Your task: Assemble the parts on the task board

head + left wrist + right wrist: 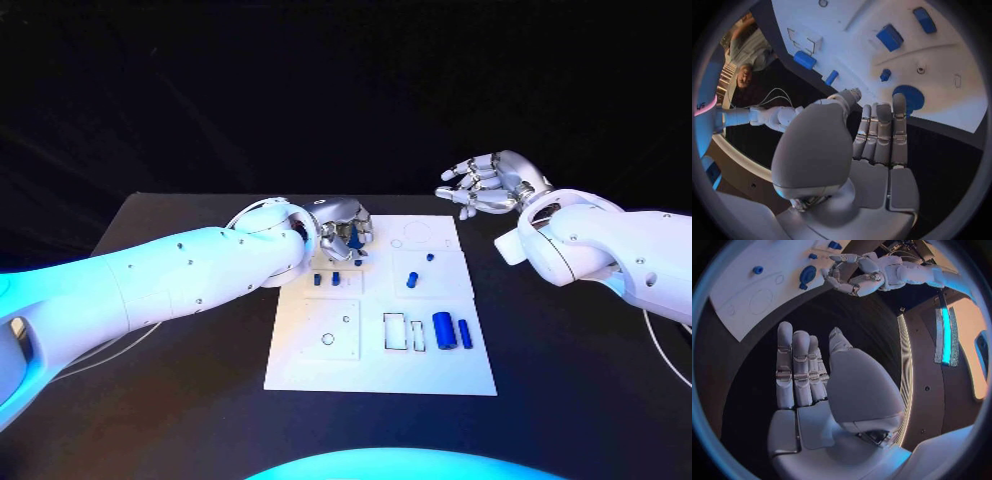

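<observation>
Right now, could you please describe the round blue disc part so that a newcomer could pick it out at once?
Start at the white task board in the middle of the black table. Go to its far end, where the left robot hand hovers. The round blue disc lies just beyond that hand's fingertips; it is flat and circular, whereas the neighbouring blue parts are small blocks and pegs.

The white task board (378, 340) lies flat mid-frame on the black tabletop (173, 400). Two blue cylinders (453, 331) lie at its lower right; smaller blue parts (414, 279) stand near its centre.
</observation>
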`<move>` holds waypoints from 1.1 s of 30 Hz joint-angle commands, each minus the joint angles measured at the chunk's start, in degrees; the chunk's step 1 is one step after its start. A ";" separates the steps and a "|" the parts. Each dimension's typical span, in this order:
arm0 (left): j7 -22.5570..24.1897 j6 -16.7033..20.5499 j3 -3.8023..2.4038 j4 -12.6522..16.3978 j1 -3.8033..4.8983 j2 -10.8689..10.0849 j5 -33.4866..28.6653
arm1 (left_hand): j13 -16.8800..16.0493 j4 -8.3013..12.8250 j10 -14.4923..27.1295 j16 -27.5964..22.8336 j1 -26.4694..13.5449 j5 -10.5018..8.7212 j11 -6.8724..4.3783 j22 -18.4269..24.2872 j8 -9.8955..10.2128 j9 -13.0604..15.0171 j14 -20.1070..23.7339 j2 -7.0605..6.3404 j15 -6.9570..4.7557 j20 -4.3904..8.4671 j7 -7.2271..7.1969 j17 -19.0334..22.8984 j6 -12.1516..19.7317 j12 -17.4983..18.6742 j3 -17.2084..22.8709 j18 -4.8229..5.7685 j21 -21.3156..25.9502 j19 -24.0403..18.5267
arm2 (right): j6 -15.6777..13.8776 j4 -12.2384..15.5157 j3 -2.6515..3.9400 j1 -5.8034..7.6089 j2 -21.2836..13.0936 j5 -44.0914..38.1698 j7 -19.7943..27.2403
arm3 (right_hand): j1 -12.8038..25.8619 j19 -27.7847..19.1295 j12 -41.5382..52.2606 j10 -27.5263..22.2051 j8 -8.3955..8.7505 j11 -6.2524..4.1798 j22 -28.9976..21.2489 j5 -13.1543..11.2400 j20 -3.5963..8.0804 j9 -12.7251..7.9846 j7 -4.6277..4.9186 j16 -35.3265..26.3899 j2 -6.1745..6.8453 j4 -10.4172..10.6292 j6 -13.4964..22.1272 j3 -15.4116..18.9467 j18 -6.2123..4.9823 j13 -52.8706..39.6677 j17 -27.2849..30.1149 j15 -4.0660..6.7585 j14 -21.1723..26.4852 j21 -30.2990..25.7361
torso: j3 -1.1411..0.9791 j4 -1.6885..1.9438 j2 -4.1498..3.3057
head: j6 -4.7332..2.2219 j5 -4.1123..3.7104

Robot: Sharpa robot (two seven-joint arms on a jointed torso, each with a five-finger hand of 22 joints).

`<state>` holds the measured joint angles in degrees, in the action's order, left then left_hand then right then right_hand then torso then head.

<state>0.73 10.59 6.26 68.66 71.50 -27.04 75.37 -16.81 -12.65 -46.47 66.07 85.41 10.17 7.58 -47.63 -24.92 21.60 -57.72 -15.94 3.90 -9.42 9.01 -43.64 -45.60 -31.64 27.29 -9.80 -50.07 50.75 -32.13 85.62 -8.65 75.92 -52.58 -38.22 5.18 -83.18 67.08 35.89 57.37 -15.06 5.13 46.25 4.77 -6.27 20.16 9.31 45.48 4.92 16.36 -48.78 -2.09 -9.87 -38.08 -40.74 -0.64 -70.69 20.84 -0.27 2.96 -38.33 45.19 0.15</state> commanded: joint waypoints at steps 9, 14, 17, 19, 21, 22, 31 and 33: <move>-0.48 -5.01 0.40 -3.14 -0.37 2.77 6.07 | 1.06 0.48 -0.47 2.10 -0.36 -0.22 0.03 -0.92 0.54 -0.63 -0.08 -0.20 0.02 -0.23 -0.32 0.40 -1.79 0.52 0.51 -0.63 -1.07 -0.30 | -0.34 -0.92 0.00 -0.03 0.63 5.38 5.53 | -1.68 -6.60 -20.69 2.46 0.69 2.75 -17.88 10.78 -4.48 -2.22 2.61 -28.57 3.53 0.09 0.28 -13.17 -0.25 23.97 11.14 -4.13 8.66 -16.98 | 0.07 -0.12 -0.17 | 0.23 -0.20; -0.63 -5.04 0.44 -3.66 -0.45 2.97 6.85 | 1.44 0.63 -1.04 3.02 -0.44 -0.20 -0.07 -1.26 0.59 -0.82 -0.47 -0.26 -0.05 -0.20 -0.45 0.09 -2.58 0.54 0.84 -0.65 -1.37 -0.37 | 0.11 -1.41 -0.01 -0.09 0.96 6.70 6.19 | 0.15 -9.63 -24.45 3.30 1.94 3.77 -24.04 10.62 -6.38 -3.20 3.29 -34.36 6.21 -0.55 0.60 -19.51 -0.63 30.26 15.73 -5.75 10.19 -17.25 | 0.01 0.00 -0.11 | 0.35 -0.15; -0.68 -5.22 0.44 -4.05 -0.48 3.16 6.99 | 1.64 0.69 -1.29 3.48 -0.51 -0.21 -0.14 -1.44 0.75 -0.96 -0.69 -0.30 -0.10 -0.17 -0.42 -0.02 -2.79 0.60 0.99 -0.66 -1.53 -0.37 | 0.08 -1.52 -0.02 -0.11 1.04 6.94 6.21 | 1.04 -10.04 -25.18 2.87 2.51 4.54 -25.94 10.61 -6.81 -3.51 4.26 -35.63 6.84 -1.03 1.23 -20.52 -0.57 31.88 16.95 -6.28 10.31 -17.26 | 0.03 -0.01 -0.09 | 0.47 -0.20; -0.71 -5.35 0.44 -4.34 -0.52 3.30 7.04 | 1.69 0.70 -1.39 3.58 -0.52 -0.21 -0.17 -1.49 0.78 -0.99 -0.72 -0.27 -0.13 -0.16 -0.37 0.01 -2.88 0.60 1.06 -0.67 -1.58 -0.37 | 0.00 -1.55 -0.02 -0.12 1.06 7.03 6.20 | 1.23 -10.18 -25.32 2.76 2.59 4.65 -26.52 10.72 -6.92 -3.56 4.37 -36.00 6.93 -1.27 1.32 -20.84 -0.58 32.32 17.32 -6.39 10.37 -17.25 | 0.08 0.00 -0.10 | 0.46 -0.23; -0.73 -5.63 0.45 -4.74 -0.59 3.47 7.08 | 1.90 0.88 -1.66 4.01 -0.36 -0.19 -0.26 -1.69 0.92 -1.13 -0.91 -0.18 -0.21 -0.11 -0.31 -0.05 -3.20 0.65 1.42 -0.68 -1.78 -0.35 | -0.15 -1.53 -0.03 -0.13 1.09 7.10 6.14 | 1.42 -10.31 -25.46 2.58 2.68 4.77 -27.07 10.85 -7.03 -3.61 4.47 -36.33 7.04 -1.52 1.45 -21.10 -0.57 32.72 17.66 -6.50 10.45 -17.25 | 0.16 -0.01 -0.09 | 0.55 -0.27; -0.75 -5.73 0.45 -4.84 -0.61 3.51 7.08 | 1.90 0.88 -1.66 4.01 -0.36 -0.19 -0.26 -1.69 0.92 -1.13 -0.91 -0.18 -0.21 -0.11 -0.31 -0.05 -3.20 0.65 1.42 -0.68 -1.78 -0.35 | -0.18 -1.52 -0.03 -0.14 1.09 7.12 6.12 | 1.54 -10.50 -25.61 2.34 2.68 4.89 -27.54 11.30 -7.13 -3.63 4.55 -36.65 7.06 -1.76 1.47 -21.38 -0.56 33.07 17.96 -6.63 10.61 -17.26 | 0.16 -0.01 -0.10 | 0.56 -0.27; -0.72 -6.30 0.42 -6.06 -1.03 3.80 6.90 | 2.57 1.29 -2.87 6.08 -0.45 -0.16 -0.54 -2.50 1.67 -1.67 -2.49 -0.07 -0.45 0.11 -0.17 -1.33 -3.87 0.72 2.65 -0.70 -2.65 -0.21 | -0.30 -1.40 -0.03 -0.15 1.09 7.19 5.89 | 2.10 -10.93 -25.92 1.74 2.53 5.12 -28.89 12.10 -7.40 -3.63 4.72 -37.44 7.21 -2.45 1.48 -22.03 -0.56 33.97 18.81 -6.89 10.90 -17.24 | 0.11 -0.08 -0.05 | 0.82 -0.22; -0.72 -6.67 0.41 -6.46 -1.08 3.93 6.88 | 2.66 1.38 -2.95 6.26 -0.42 -0.16 -0.56 -2.60 1.74 -1.72 -2.58 -0.07 -0.48 0.13 -0.17 -1.35 -3.96 0.76 2.81 -0.70 -2.75 -0.20 | -0.28 -1.37 -0.03 -0.15 1.10 7.21 5.82 | 2.12 -10.94 -25.93 1.73 2.52 5.13 -28.92 12.09 -7.41 -3.63 4.73 -37.45 7.22 -2.46 1.49 -22.04 -0.57 33.99 18.83 -6.90 10.90 -17.23 | 0.08 -0.11 -0.04 | 0.88 -0.13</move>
<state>0.03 5.27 6.72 62.35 70.46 -23.36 81.78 -14.20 -11.15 -48.97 72.12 85.19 10.17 6.96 -50.18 -23.48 19.97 -59.99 -16.16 3.49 -9.42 8.90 -44.95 -49.15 -31.27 29.74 -9.78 -52.52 50.76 -32.76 84.15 -8.69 75.81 -51.54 -31.25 10.15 -81.46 56.57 10.21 59.46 -12.72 10.25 17.41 16.66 -13.72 16.58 12.27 8.33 12.10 13.85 -47.68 -23.76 -9.80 -4.16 -21.98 -7.05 -59.75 3.76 -0.17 2.89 -38.38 46.02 -0.01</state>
